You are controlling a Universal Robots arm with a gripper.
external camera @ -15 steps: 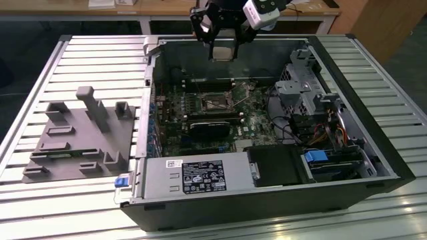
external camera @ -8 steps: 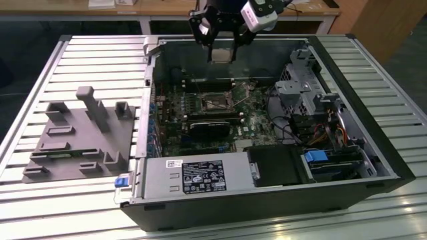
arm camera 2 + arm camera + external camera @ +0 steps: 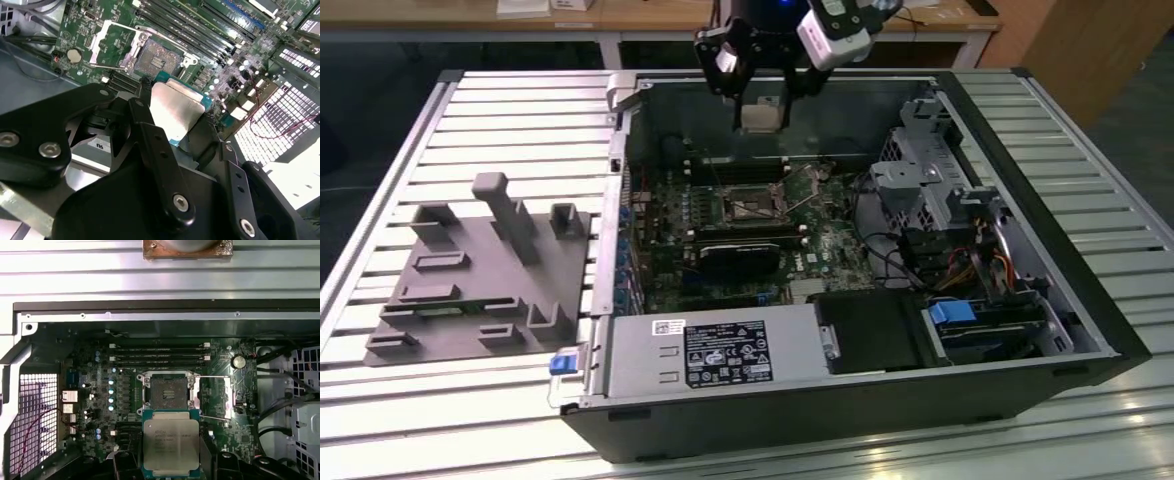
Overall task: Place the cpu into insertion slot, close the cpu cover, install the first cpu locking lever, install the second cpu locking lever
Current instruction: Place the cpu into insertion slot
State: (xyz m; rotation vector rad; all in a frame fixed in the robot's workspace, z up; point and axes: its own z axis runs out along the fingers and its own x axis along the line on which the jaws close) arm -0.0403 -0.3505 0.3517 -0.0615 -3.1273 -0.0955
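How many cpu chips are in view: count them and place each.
1. The cpu is gripped in the tool, up above the open computer case; the insertion slot inside is empty. Another could lie hidden under other parts.

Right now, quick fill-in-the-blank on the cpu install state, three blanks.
The gripper is ___ on the cpu.
The insertion slot on the board is ___.
The cpu cover is flipped ___.
Missing words: shut; empty; open.
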